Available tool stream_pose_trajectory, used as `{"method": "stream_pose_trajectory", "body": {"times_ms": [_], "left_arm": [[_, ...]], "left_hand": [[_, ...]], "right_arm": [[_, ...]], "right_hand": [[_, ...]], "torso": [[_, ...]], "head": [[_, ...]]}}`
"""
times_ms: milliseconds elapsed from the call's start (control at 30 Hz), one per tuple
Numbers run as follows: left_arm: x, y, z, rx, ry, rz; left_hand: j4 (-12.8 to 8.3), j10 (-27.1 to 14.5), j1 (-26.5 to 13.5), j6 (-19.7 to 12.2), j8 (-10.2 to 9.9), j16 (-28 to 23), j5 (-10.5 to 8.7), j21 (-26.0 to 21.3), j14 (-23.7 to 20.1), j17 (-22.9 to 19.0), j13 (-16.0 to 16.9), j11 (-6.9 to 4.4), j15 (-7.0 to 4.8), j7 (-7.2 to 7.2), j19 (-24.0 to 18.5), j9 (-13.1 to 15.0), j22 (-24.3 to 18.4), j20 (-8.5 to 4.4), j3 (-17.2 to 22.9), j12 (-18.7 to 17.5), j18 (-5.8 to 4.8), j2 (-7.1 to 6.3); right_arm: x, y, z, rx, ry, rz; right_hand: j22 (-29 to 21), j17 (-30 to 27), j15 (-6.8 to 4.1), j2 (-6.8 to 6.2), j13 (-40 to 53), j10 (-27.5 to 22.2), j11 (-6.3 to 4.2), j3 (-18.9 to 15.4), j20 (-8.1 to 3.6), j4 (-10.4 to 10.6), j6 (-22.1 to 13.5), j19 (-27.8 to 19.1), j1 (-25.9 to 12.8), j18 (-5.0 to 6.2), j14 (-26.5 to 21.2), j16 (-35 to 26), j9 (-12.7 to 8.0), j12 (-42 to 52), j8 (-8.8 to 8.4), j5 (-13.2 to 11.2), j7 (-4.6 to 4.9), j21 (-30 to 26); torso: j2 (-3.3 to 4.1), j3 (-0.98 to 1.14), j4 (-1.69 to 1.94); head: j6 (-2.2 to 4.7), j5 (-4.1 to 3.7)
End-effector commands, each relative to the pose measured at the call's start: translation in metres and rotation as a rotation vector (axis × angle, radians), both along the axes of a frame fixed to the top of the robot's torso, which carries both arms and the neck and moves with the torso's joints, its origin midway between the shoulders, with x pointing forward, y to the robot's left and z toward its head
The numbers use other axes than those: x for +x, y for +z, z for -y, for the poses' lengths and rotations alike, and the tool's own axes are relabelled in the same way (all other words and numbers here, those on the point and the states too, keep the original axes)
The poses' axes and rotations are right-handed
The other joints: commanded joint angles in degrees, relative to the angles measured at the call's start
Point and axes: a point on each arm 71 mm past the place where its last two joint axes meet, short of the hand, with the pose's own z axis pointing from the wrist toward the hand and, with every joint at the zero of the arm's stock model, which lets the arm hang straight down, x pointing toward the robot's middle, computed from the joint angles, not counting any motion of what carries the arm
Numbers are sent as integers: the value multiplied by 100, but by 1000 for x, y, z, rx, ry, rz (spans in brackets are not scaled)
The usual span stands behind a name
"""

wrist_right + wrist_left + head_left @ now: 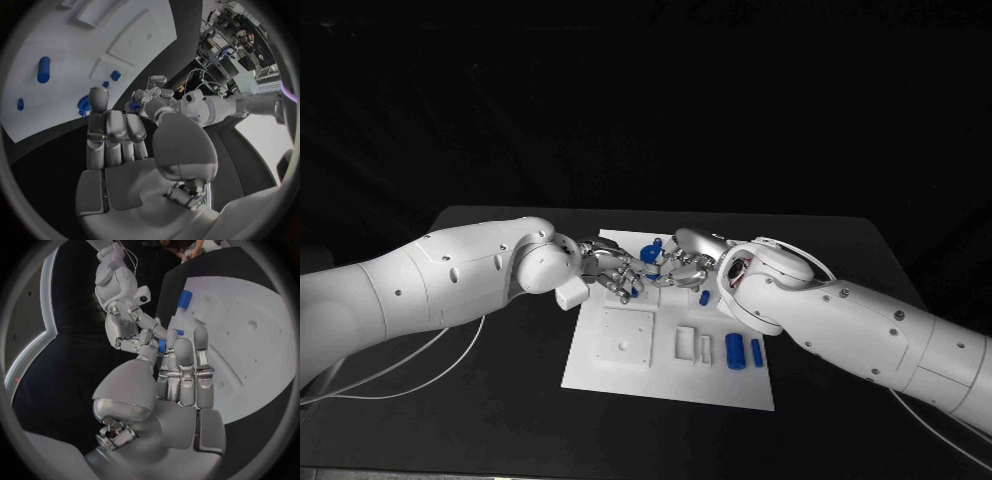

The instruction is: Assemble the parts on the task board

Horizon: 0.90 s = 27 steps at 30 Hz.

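Presumably light, rigid and slick, the small blue plastic part (651,263) at frame centre sits pinched between fingertips of left hand (609,272) and right hand (684,268), best gripped across its sides.

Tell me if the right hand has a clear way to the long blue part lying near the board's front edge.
Probably yes. The long blue part lies bare on the task board, nothing over it, beside the right arm; the right hand sits farther back by the left hand.
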Motion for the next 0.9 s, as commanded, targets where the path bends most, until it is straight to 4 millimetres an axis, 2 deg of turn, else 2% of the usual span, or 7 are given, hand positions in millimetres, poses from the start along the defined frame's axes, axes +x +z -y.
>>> {"method": "stream_pose_trajectory", "body": {"times_ms": [33, 100, 567, 733, 900], "left_arm": [[-1, 1, 3, -14, -20, 2], [-1, 1, 3, -14, -20, 2], [-1, 1, 2, -13, -26, -4], [-2, 1, 2, -11, -30, -8], [-2, 0, 2, -9, -34, -12]], "left_hand": [[-82, 28, -7, -92, 181, 37, 39, -20, -25, -2, -33, -31, -24, -12, 0, 307, 92, -22, 15, -29, 11, 29], [-98, 25, -58, -146, 228, 38, 53, -16, -24, -4, -35, -31, -21, -7, -3, 431, 90, -20, 13, -25, 11, 17], [35, -1, -172, -127, 191, 56, 4, -11, -31, 3, -13, -27, -17, 9, -2, 416, 89, -16, -104, 8, 13, -114], [156, 4, -255, -84, 187, 60, -213, -11, -25, 3, 3, -29, -19, 12, 4, 412, 85, -16, -217, 34, 13, -229], [217, 13, -215, -25, 217, 64, -210, -13, -22, 5, 12, -41, -28, -13, 8, 461, 85, -24, -232, 49, 6, -253]], "right_arm": [[1, -1, 2, -6, 1, -1], [1, -1, 2, -7, 0, -1], [1, -1, 3, -9, -2, -1], [1, -1, 4, -10, -4, 0], [1, -1, 4, -10, -5, 0]], "right_hand": [[5, 187, -28, 48, 5, -5, -48, 27, 0, -13, 405, 20, 3, 46, 11, -23, 7, -23, 20, -10, -103, -17], [5, 187, -28, 48, 5, -5, -48, 27, 0, -13, 405, 20, 3, 46, 11, -23, 7, -23, 20, -10, -103, -17], [28, 187, -28, 49, 7, -6, -49, 41, 0, -24, 406, 25, 4, 47, 10, -25, 7, -25, 19, -13, -103, -39], [28, 187, -28, 49, 7, -6, -49, 41, 0, -24, 406, 25, 4, 47, 10, -25, 7, -25, 19, -13, -103, -39], [28, 187, -28, 49, 7, -6, -49, 41, 0, -24, 406, 25, 4, 47, 10, -25, 7, -25, 19, -13, -103, -39]], "torso": [[2, -1, -1], [0, 0, 1], [2, -2, 3], [1, -2, -1], [-1, -2, 0]], "head": [[-1, 1], [-1, 1], [-12, -13], [-16, -13], [-15, -14]]}}
